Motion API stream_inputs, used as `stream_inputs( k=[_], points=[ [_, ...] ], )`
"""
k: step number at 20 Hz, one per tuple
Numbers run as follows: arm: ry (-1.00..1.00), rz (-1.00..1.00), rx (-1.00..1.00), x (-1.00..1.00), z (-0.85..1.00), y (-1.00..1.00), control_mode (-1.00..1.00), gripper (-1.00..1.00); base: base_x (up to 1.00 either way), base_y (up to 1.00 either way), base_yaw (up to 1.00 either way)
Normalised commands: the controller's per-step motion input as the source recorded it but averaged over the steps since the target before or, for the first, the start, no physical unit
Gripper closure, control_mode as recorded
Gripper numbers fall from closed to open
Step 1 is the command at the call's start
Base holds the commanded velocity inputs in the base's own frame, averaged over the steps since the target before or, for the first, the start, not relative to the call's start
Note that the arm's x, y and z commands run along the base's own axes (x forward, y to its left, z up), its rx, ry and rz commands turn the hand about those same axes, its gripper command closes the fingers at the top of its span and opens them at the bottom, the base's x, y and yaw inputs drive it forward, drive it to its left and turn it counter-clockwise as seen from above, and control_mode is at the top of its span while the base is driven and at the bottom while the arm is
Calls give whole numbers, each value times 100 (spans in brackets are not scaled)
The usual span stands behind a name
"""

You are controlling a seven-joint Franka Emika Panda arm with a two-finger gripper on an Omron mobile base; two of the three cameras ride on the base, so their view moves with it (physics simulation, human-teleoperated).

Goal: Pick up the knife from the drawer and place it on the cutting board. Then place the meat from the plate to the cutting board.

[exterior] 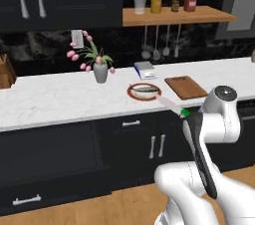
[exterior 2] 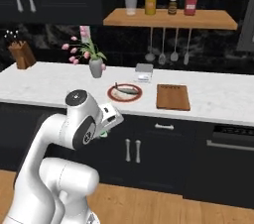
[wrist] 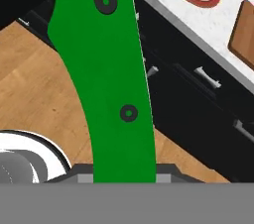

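Note:
My gripper (exterior: 187, 115) is shut on the knife's green handle (wrist: 109, 79), in front of the counter edge and just below it. The silver blade (exterior: 168, 103) points up and left toward the plate (exterior: 131, 92). That red-rimmed plate carries the meat, a slim grey fish (exterior: 144, 88). To its right, the brown cutting board (exterior: 185, 87) lies bare on the white counter. In the right base view my gripper (exterior 2: 105, 128) sits below and left of the plate (exterior 2: 112, 94) and board (exterior 2: 173, 96). A drawer front (exterior: 50, 196) with a short silver handle stands out at lower left.
A vase of pink flowers (exterior: 100, 69) stands left of the plate, with a small white and blue box (exterior: 144, 69) behind it. A knife block (exterior 2: 22, 52) sits far left. A wooden shelf (exterior: 174, 16) with jars hangs above, utensils beneath it.

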Motion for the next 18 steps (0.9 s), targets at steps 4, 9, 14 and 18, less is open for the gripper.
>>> stream_inputs(
  k=[4, 9, 14, 18],
  points=[
    [0, 0, 0, 0, 0, 0, 100, 100, 54, -100, -5],
    [0, 0, 0, 0, 0, 0, 100, 100, 95, -73, -2],
    [0, 0, 0, 0, 0, 0, 100, 100, 96, 5, 0],
    [0, 0, 0, 0, 0, 0, 100, 100, 68, 47, 0]
  ],
)
